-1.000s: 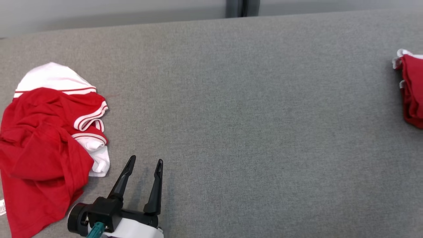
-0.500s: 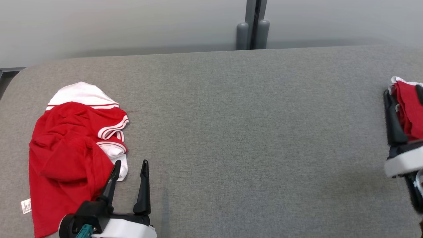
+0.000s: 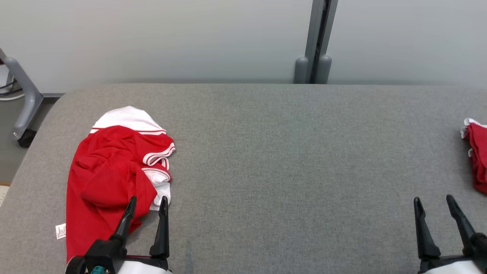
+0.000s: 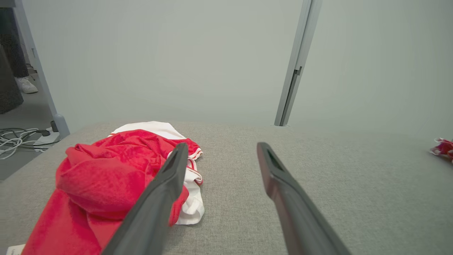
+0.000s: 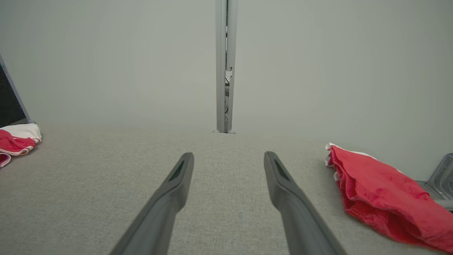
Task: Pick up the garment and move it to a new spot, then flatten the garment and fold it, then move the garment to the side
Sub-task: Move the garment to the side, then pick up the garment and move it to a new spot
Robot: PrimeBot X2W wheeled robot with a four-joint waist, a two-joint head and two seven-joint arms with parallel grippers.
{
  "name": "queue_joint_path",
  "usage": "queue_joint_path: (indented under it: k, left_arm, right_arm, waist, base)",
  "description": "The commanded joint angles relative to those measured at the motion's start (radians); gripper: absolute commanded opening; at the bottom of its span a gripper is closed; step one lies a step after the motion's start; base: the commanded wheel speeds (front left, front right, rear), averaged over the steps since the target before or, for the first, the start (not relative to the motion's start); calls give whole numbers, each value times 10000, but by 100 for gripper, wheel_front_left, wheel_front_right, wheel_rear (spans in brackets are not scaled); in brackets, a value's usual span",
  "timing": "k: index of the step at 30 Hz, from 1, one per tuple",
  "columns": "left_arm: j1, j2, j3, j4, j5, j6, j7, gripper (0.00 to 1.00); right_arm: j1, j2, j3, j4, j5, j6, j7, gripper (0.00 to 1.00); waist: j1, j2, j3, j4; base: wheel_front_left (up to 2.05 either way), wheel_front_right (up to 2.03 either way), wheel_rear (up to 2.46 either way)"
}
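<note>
Left end effector (image 3: 148,198) spread, empty, at garment (image 3: 110,179), right end effector (image 3: 433,198) alike, left-wrist cables (image 4: 17,140)

Bright red all over the garment (image 3: 106,179), with a white panel at its far edge and white bands carrying thin red stripes along the trim (a small white label (image 3: 60,231) with dark print sits by the hem). The worktop (image 3: 289,160) is a plain, flecked mid-grey weave. At the right edge, a second garment (image 3: 480,160), same red with a sliver of white. Left gripper (image 3: 148,199) and right gripper (image 3: 433,198): black fingers, white wrists, a teal fitting (image 3: 97,270) on the left. Behind, a pale grey-green wall (image 3: 190,38) and a darker grey post (image 3: 319,38).
</note>
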Motion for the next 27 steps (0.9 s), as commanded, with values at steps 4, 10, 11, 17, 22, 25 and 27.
queue_joint_path:
  k: [4, 10, 11, 17, 22, 25, 27]
  left_arm:
    - [-143, 31, 165, 72, 71, -70, -13, 100]
    - [-10, 34, 253, 324, 150, -243, -8, 100]
    - [21, 31, 248, 374, 130, -306, -8, 100]
    - [-28, 31, 272, 527, 136, -408, -7, 100]
    - [-102, 32, 277, 553, 95, -396, -7, 100]
    - [-103, 32, 281, 568, 66, -370, -7, 100]
    - [-101, 32, 279, 574, 69, -368, -7, 100]
  right_arm:
    - [391, 302, 49, 125, -195, -1, -47, 100]
    - [247, 489, 240, 89, -185, -1, -47, 100]
    - [245, 508, 228, 78, -174, -1, -47, 100]
    - [394, 548, 262, -5, -152, -1, -47, 100]
    - [432, 553, 307, 14, -9, -1, -47, 100]
    - [411, 553, 333, 53, 29, -1, -47, 100]
    - [403, 553, 344, 67, 41, -1, -47, 100]
  waist:
    - [0, -1, -345, -71]
    - [0, -1, -442, -428]
    - [0, -1, -455, -478]
    - [0, -1, -492, -631]
    - [0, -1, -469, -658]
    - [0, -1, -455, -663]
    - [0, -1, -451, -662]
  base:
    - [0, 0, 0]
    - [0, 0, 0]
    - [0, 0, 0]
    - [0, 0, 0]
    - [0, 0, 0]
    - [0, 0, 0]
    - [0, 0, 0]
